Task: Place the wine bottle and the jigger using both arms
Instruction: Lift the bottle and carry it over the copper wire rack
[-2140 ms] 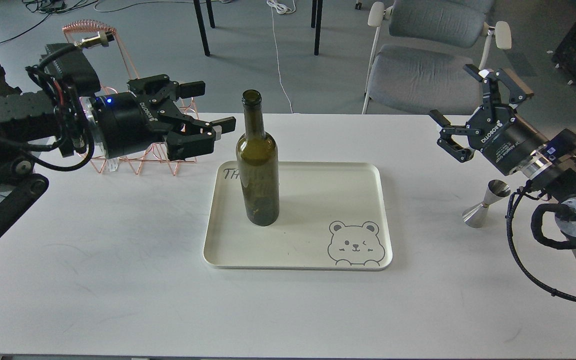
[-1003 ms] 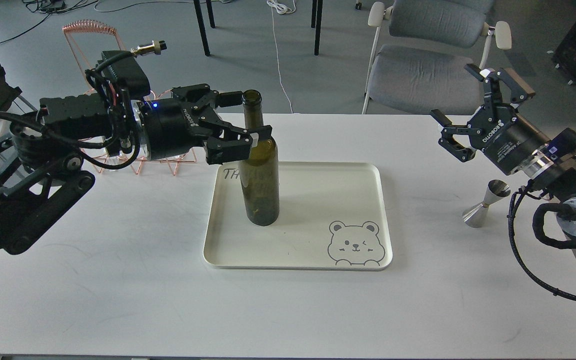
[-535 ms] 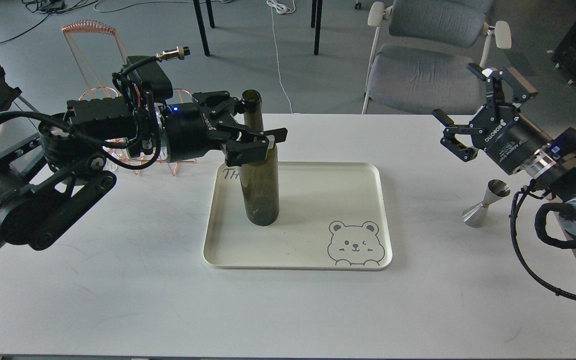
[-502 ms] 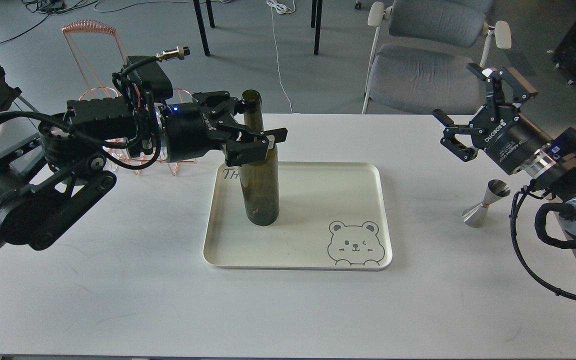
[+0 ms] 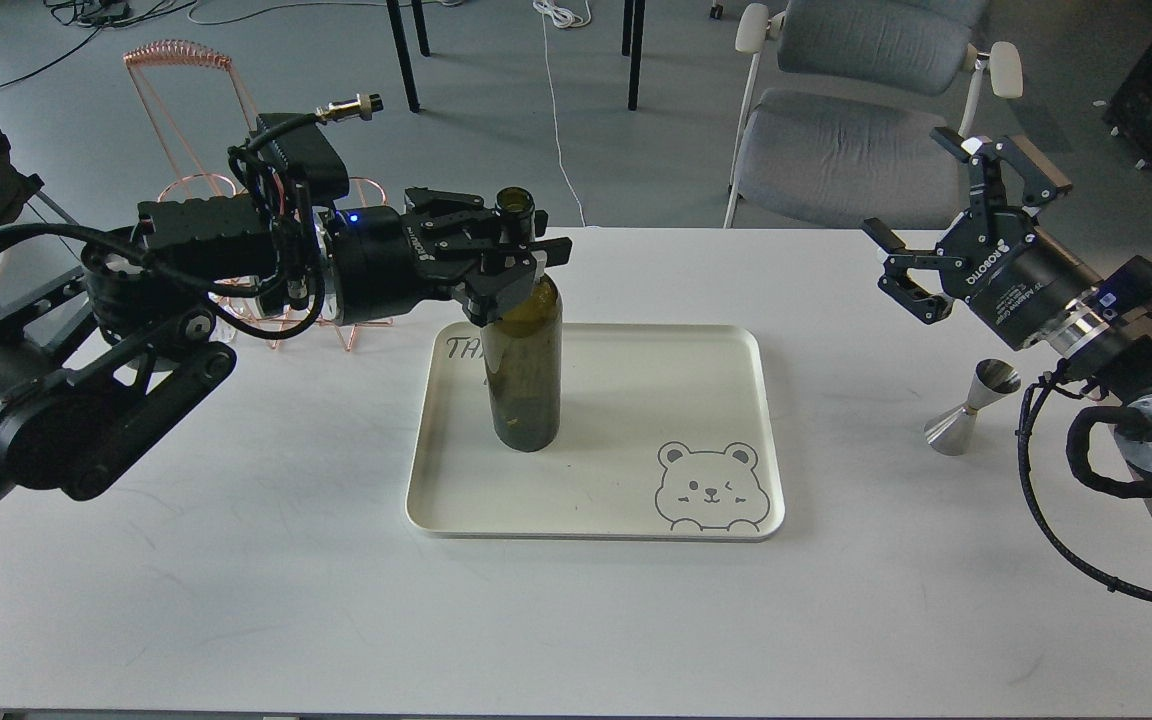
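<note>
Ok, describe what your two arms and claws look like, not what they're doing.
Both arms are black and blocky, wrapped with loose black cables. Left claw: black linkage fingers, white lettering on its round body, a blue light and a brass connector behind. Right claw: same black build, white lettering, silver wrist ring.

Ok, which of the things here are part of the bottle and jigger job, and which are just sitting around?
Part of the job:
wine bottle, standing on the tray, left gripper shut on its neck
jigger, on the table, right gripper open above it
copper wire rack

Just lying about:
grey chair
</note>
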Action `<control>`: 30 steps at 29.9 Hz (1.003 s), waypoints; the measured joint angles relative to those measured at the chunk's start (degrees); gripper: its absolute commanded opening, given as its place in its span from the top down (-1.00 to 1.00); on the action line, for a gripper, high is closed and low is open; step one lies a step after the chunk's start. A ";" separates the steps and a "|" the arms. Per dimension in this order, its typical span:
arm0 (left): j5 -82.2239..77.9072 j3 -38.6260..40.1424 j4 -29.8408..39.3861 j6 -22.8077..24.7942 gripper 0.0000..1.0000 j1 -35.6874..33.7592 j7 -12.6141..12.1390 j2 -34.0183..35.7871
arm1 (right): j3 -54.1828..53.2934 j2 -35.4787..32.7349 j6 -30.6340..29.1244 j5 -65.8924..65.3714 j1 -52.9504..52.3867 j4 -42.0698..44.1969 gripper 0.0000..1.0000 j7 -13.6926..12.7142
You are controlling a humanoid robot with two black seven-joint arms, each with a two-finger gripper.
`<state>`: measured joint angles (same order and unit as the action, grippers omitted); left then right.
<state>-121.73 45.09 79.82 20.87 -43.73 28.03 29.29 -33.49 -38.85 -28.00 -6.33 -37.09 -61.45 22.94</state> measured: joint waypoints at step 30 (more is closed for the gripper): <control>14.48 -0.05 -19.10 2.51 0.52 -16.63 -0.03 19.31 | -0.09 0.27 0.00 -0.87 0.05 0.02 -0.98 0.00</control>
<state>-107.25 45.04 60.72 23.38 -60.36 28.00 48.60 -33.58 -38.58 -28.00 -7.20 -37.04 -61.43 22.94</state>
